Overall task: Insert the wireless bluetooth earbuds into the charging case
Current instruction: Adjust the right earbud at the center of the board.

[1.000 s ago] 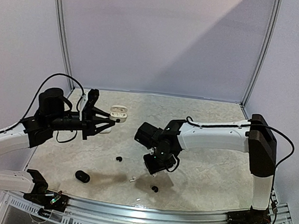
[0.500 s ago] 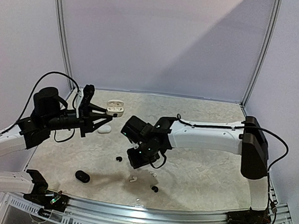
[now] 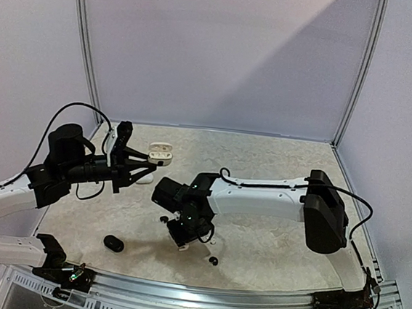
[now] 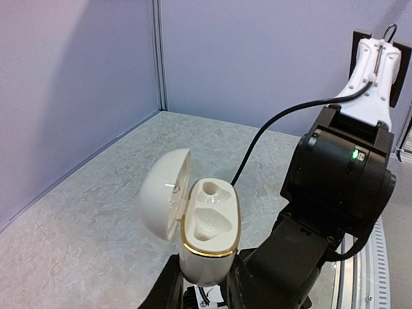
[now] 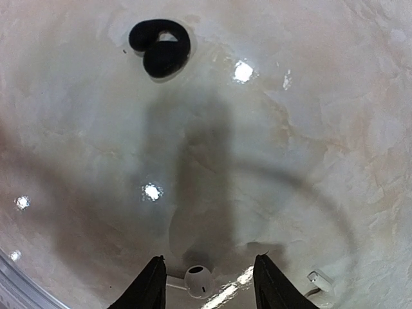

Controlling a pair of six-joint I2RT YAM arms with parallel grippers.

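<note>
Here, pinches an open white case [image 4: 207,241] in the left gripper [image 4: 205,290], pads pressed tight on its lower body, aloft over the far left of the table [image 3: 285,239]. Holds the right gripper [image 5: 209,261] low over the pale marbled top near the front middle, fingers [image 5: 149,286] spread well apart on either side of a white earbud [image 5: 198,280], touching neither side of it.

From overhead alone, takes in the scatter: one black earbud [image 3: 163,219] just beside the right gripper, another black earbud [image 3: 213,260] nearer the front edge, a black case [image 3: 113,243] toward the front left, and a second white case [image 3: 144,178], partly hidden, lying on the table below the left gripper.

From the left wrist alone, looks straight into the held case: lid [image 4: 166,193] swung open to one side, gold band round the rim, two smooth moulded wells in the body. Catches the right arm [image 4: 338,180] just behind, a green light on its black housing.

From the right wrist alone, brings the white earbud close: small, round and glossy, flat on the table, a short stem reaching toward one finger. Leaves a small white piece [image 5: 320,280] near the other finger too small to tell.
</note>
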